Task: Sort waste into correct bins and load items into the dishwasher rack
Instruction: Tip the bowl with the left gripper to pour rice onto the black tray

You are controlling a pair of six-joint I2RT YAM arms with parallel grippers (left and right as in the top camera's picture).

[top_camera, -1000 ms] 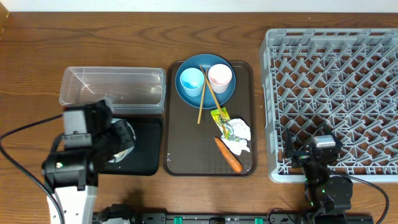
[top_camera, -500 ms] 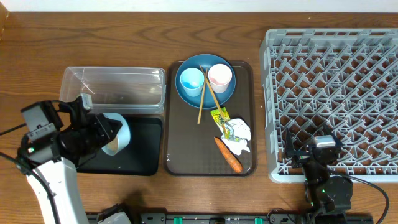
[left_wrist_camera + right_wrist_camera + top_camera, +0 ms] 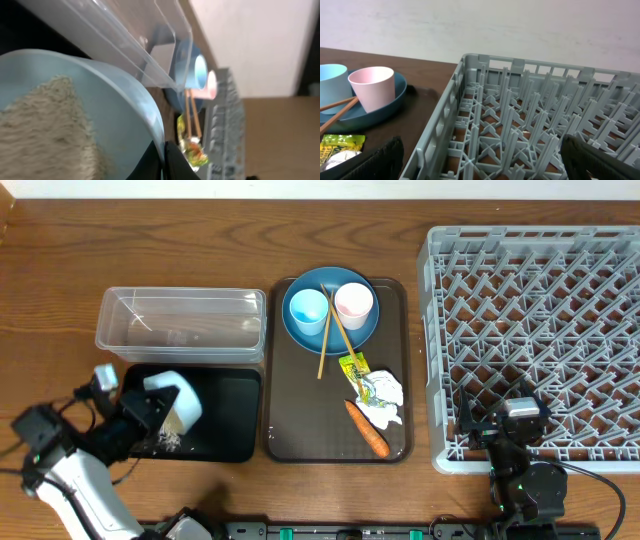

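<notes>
The large grey plastic lattice dishwasher rack (image 3: 535, 345) fills the right side and has nothing loaded in it. At its near edge rests the right gripper (image 3: 497, 420), its claw spread wide and holding nothing. At centre, the brown serving tray (image 3: 300, 400) carries the dark-blue round plate (image 3: 326, 278) with the small light-blue cup (image 3: 307, 308), small pink cup (image 3: 353, 303) and two wooden chopsticks (image 3: 330, 330). Nearer on it lie the orange carrot (image 3: 367, 428), crumpled white tissue (image 3: 385, 395) and yellow-green snack wrapper (image 3: 354, 370). On the left, the clear rectangular plastic box (image 3: 182, 293) sits just beyond the shallow black rectangular tray (image 3: 225, 415). Over that tray the left gripper (image 3: 143, 412) pinches the rim of the pale-blue bowl (image 3: 175, 402), tipped on its side. Some loose white rice grains (image 3: 168, 442) lie on the tray's near-left part, and more cling inside the bowl. To finish the emptying well, I judge the bowl's mouth should stay low and well inside the tray's rim, steepening slowly so no grains reach the table.
</notes>
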